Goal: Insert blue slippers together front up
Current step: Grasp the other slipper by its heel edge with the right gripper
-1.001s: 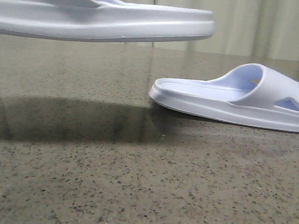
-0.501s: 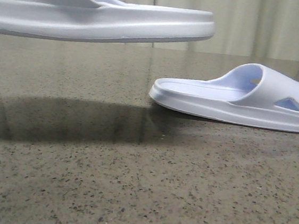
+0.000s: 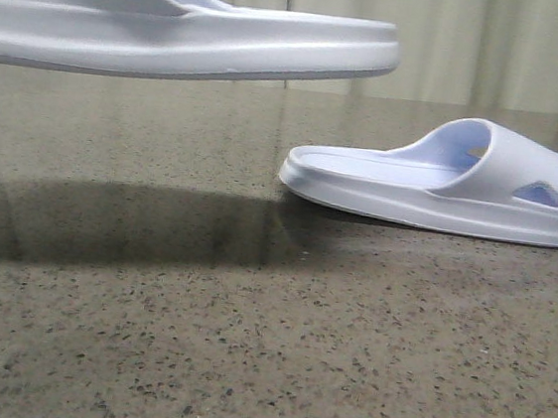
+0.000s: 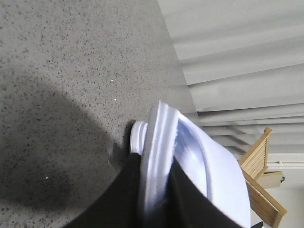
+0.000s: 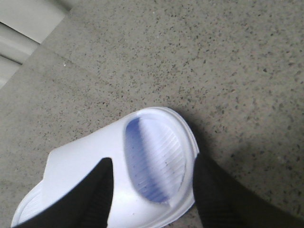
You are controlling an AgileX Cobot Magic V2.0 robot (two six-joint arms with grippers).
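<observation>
holding steady, nothing has shifted over the last second, so i judge the joining not begun: my left gripper [image 4: 154, 190] clamps the raised slipper [image 3: 178, 29] by its sole edge, my right gripper [image 5: 152, 190] straddles, spread wide, the other slipper [image 3: 451, 182], smooth moulded foam, ribbed footbed, on the speckled table [image 3: 243, 365].

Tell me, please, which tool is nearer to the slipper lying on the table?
Right. The right tool straddles the resting slipper, a finger at each side. The left tool grips the other slipper, held in the air to its left.
</observation>
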